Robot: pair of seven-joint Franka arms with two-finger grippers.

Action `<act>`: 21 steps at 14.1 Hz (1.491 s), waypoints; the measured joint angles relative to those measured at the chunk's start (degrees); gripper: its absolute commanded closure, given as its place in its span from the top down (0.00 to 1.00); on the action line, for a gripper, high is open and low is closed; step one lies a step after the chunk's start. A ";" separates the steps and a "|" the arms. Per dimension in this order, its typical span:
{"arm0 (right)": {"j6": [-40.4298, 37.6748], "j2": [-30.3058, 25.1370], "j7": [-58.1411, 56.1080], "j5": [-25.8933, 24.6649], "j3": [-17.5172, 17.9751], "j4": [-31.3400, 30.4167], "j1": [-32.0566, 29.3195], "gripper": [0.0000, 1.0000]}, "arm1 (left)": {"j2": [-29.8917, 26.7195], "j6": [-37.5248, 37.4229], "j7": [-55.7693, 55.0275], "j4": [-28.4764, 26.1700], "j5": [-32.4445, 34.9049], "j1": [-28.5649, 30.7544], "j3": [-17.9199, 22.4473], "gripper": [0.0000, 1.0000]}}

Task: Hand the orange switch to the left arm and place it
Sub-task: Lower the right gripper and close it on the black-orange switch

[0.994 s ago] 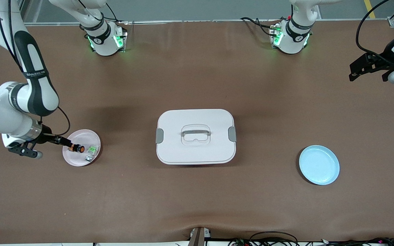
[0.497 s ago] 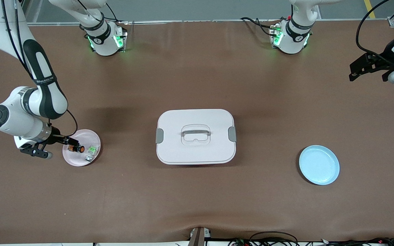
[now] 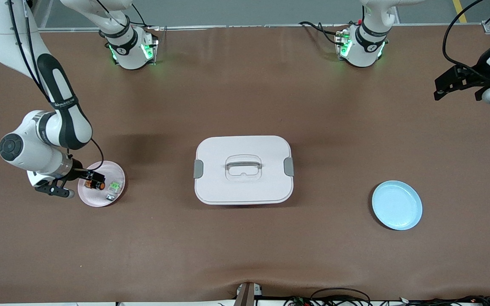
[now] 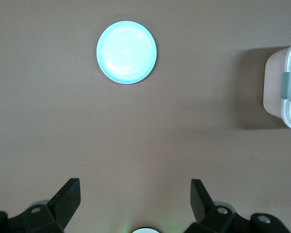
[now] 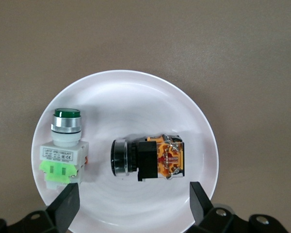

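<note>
- Two white robot arms stand at a brown table (image 3: 245, 255).
- Two plates lie on it: one pink plate (image 3: 115, 170) toward the right arm's end, one pale blue plate (image 3: 397, 205) toward the left arm's end.
- One white box (image 3: 243, 170) with a lid and two grey side latches sits between the plates, well apart from both.
- Two small parts lie on the pink plate. One is the orange switch (image 5: 148, 158), on its side, black with orange at one end. The other is a green switch (image 5: 63, 148), just beside it and not touching.
- The right gripper (image 5: 131, 206) hangs low over the pink plate, above the orange switch. Its jaws are spread wide, holding nothing.
- The left gripper (image 4: 136, 199) waits high over bare table at the left arm's end, jaws spread, holding nothing.
- The left wrist view shows the blue plate (image 4: 126, 52) and one end of the box (image 4: 283, 87).
</note>
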 measured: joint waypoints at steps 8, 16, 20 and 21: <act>2.82 1.65 -1.35 0.00 -0.09 0.04 -0.02 1.00 | -0.01 -0.07 0.00 0.18 0.00 0.10 0.02 1.00; 3.60 3.06 -1.98 0.00 -0.20 1.02 -0.12 1.00 | -0.10 -0.23 0.00 0.41 0.00 0.53 0.04 1.00; 4.25 4.14 -2.04 0.00 -0.21 1.57 -0.12 1.00 | -0.10 -0.28 0.00 0.51 0.00 0.53 0.04 1.00; 4.26 4.17 -2.05 0.00 -0.21 1.59 -0.12 1.00 | -0.10 -0.28 0.00 0.51 0.00 0.53 0.04 1.00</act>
